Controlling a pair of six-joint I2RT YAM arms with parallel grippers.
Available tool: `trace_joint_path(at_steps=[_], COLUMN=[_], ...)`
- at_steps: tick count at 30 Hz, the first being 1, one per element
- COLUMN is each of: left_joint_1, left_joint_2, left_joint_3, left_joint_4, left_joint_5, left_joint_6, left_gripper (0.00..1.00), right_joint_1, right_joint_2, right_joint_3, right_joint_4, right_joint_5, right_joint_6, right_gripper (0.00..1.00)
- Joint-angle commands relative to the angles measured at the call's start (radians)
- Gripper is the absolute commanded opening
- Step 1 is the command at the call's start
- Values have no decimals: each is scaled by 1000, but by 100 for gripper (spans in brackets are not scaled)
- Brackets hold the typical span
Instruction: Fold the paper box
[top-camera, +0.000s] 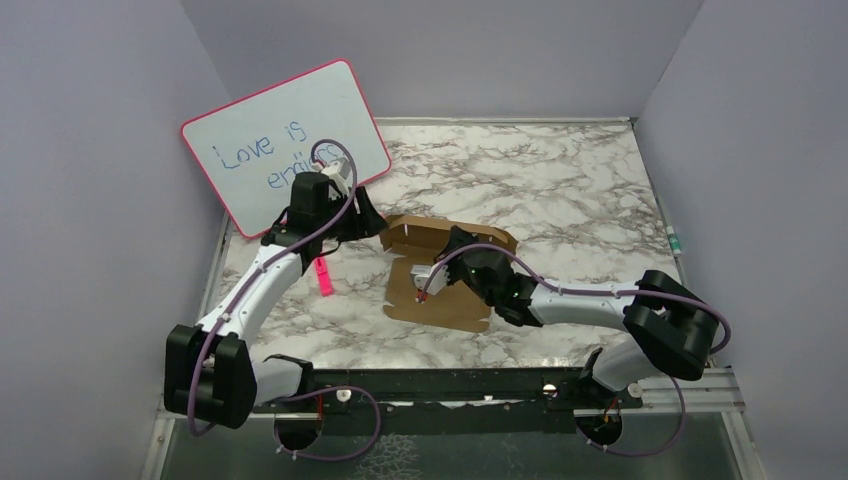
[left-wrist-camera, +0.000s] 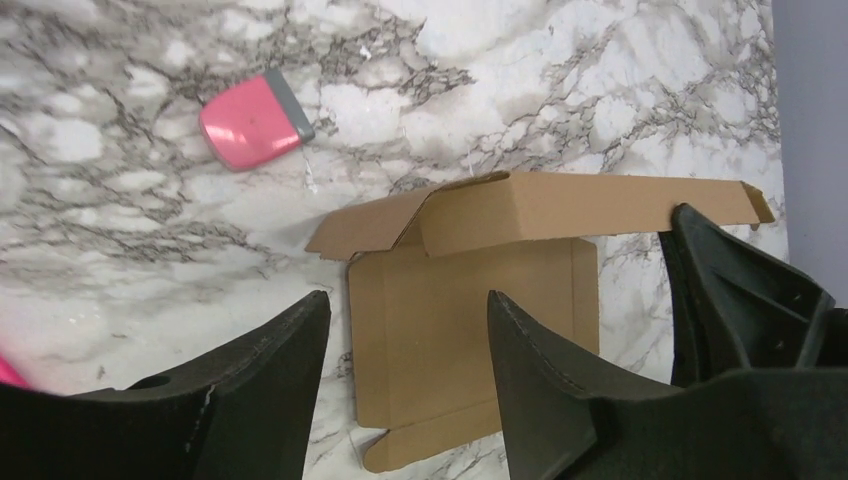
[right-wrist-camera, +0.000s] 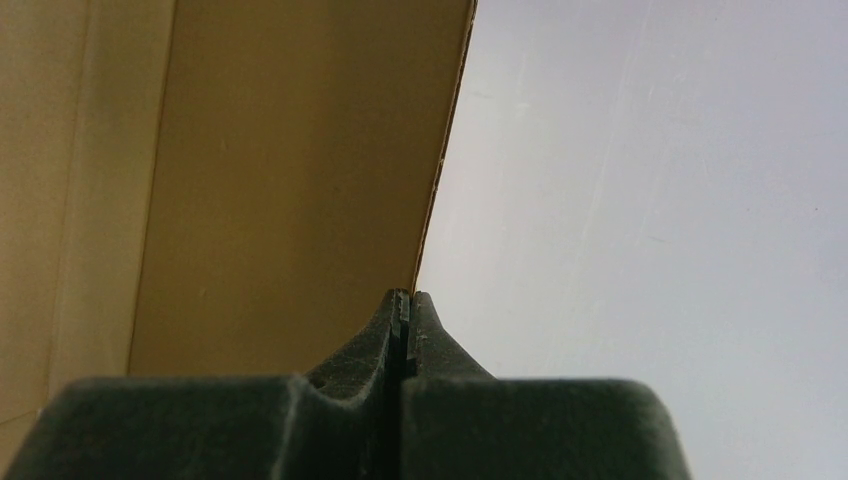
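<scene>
Paper box half-folded on tabletop; right pincer closed on flap edge; left pincer spread, empty, nearby.

White-and-grey marble-patterned table, brown cardboard paper box lying near its middle, base flat, far wall raised, pink marker left of it, pink-framed whiteboard propped at far-left corner

Pink-framed whiteboard just behind and left of the left gripper, handwritten blue marker, upper line "Love is", lower line beginning "en", remainder hidden by the left arm.
</scene>
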Motion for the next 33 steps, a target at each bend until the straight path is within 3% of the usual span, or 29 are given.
trace_joint_path(at_steps=[1, 12, 18, 27, 33], left_joint_1=[9, 9, 9, -7, -52], left_joint_2=[21, 183, 219, 221, 192], left_joint_3=[126, 237, 244, 214, 192], left_joint_4=[-68, -132, -146, -139, -128], left_joint_5=[-26, 43, 48, 66, 48], left_joint_6=[104, 190, 204, 190, 173], left_gripper=[61, 60, 53, 21, 10], right_joint_1=[10, 10, 10, 10, 10], right_joint_2=[-13, -10, -11, 0, 16], right_joint_3=[-8, 2, 9, 16, 27], right_joint_4=[-3, -25, -31, -21, -12], right_joint_5=[17, 15, 18, 19, 21], right_joint_6=[-33, -29, -27, -32, -33], right_gripper=[1, 1, 1, 1, 1])
